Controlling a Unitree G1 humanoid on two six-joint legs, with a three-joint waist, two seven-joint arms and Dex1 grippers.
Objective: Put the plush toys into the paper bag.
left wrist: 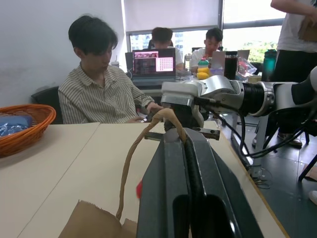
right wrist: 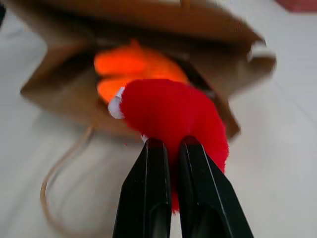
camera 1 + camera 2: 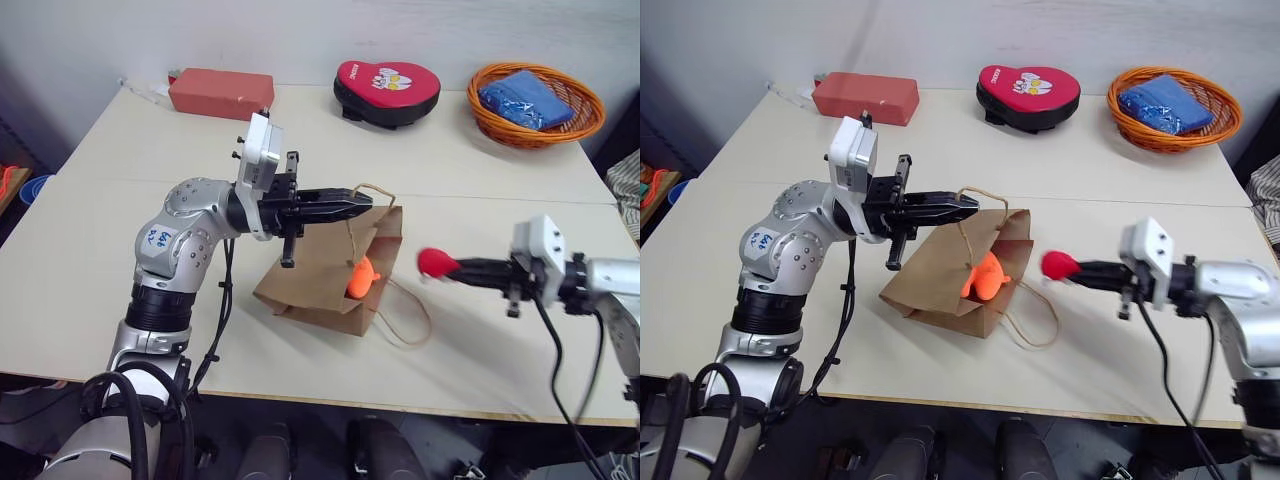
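While your left tool (image 3: 362, 200) clamps the paper bag (image 3: 330, 280) handle to hold it open, your right tool (image 3: 462, 267) grips the red toy (image 3: 435, 262) at its mouth.

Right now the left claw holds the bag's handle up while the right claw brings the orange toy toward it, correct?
Not quite: the right claw carries the red plush toy, as the right wrist view shows. The orange toy already sits in the paper bag, whose handle the left claw holds.
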